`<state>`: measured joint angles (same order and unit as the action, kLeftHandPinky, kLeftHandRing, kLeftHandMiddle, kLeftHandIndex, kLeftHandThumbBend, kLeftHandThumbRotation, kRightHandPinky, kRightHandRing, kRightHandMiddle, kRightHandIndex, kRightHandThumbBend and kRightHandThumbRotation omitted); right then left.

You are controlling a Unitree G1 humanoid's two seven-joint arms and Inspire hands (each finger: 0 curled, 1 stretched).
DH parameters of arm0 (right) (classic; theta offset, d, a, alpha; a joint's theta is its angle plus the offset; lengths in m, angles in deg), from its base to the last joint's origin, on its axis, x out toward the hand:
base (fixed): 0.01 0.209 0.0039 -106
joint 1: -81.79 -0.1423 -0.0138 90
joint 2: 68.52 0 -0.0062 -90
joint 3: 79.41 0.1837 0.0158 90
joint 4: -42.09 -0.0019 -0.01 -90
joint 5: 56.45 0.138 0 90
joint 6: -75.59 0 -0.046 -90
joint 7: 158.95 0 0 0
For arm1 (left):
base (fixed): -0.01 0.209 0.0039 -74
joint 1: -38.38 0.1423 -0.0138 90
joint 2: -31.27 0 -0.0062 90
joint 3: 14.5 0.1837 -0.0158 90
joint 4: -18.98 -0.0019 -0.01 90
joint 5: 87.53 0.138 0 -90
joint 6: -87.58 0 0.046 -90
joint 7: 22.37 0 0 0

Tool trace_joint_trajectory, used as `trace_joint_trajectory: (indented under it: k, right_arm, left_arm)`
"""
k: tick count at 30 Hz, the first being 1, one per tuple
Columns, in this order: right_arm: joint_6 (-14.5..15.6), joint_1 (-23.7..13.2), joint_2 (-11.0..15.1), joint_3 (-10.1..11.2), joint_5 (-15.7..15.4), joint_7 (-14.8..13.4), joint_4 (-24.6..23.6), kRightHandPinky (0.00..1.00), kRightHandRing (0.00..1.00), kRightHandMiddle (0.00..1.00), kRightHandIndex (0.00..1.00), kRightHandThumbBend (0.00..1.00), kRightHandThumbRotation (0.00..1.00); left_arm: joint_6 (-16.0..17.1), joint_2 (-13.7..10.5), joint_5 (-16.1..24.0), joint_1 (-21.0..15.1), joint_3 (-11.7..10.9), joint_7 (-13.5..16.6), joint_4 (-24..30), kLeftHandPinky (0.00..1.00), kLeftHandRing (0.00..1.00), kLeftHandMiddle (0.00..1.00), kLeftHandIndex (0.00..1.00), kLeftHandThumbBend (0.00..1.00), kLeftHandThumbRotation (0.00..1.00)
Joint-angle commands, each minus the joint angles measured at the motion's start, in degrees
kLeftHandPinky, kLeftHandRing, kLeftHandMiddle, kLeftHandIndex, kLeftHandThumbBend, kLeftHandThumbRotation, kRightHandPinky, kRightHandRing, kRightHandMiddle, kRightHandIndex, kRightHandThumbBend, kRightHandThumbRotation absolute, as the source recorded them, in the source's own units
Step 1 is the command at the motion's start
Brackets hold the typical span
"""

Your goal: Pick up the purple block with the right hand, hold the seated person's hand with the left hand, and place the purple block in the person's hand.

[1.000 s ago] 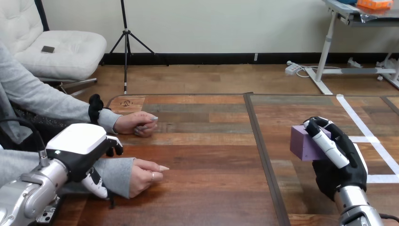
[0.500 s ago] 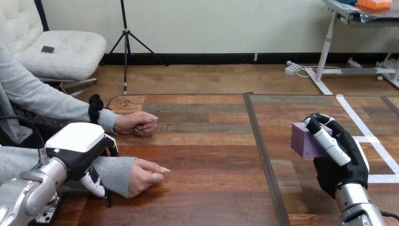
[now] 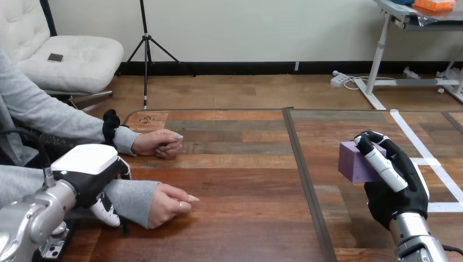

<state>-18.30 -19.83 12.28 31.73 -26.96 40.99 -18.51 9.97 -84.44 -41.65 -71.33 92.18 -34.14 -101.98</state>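
Observation:
The purple block (image 3: 354, 162) is at the right of the table, held just above the wood. My right hand (image 3: 397, 188) is shut on it, with fingers over its top and right side. Near the left front edge, the person's hand (image 3: 168, 203) rests on the table, loosely curled and pointing right. My left hand (image 3: 87, 173) sits over that arm's grey sleeve at the wrist. Its thumb (image 3: 107, 210) curls round the near side and its fingers wrap the far side. The block is far to the right of the person's hand.
The person's other hand (image 3: 159, 144) lies curled on the table farther back at the left. A dark seam (image 3: 306, 180) runs front to back across the wooden table (image 3: 245, 180). White tape lines (image 3: 437, 169) mark the right end.
My left hand has slid slightly left and down along the person's sleeve, so its fingers show less. The right hand with the block has barely moved.

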Motion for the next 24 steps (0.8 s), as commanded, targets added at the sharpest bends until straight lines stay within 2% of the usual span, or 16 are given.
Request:
trace_joint_trajectory:
  k: [1,7,16,24]
  right_arm:
    - [-0.7,-2.4,-0.3,0.3,0.4,0.1,-2.8,0.3,0.36,0.42,0.42,0.83,0.0]
    - [-0.4,-2.5,-0.4,0.5,1.0,0.3,-2.7,0.3,0.36,0.42,0.42,0.82,0.0]
    - [0.0,-2.7,-0.4,0.5,0.8,-0.3,-2.6,0.31,0.36,0.42,0.42,0.83,0.0]
    - [-0.7,-2.6,-0.4,0.5,0.6,0.2,-2.5,0.31,0.36,0.42,0.42,0.82,0.0]
  left_arm:
    - [-1.1,0.2,0.3,-1.4,2.2,-2.6,-0.8,0.33,0.4,0.48,0.52,0.88,0.0]
    - [-1.1,0.6,-0.2,-1.6,2.6,-2.9,-1.5,0.28,0.35,0.45,0.49,0.87,0.0]
    - [0.3,1.0,-1.1,-1.2,2.5,-1.1,-2.4,0.22,0.29,0.39,0.42,0.86,0.0]
    - [0.5,1.3,-2.4,-1.0,2.1,-1.7,-2.4,0.19,0.26,0.35,0.39,0.85,0.0]
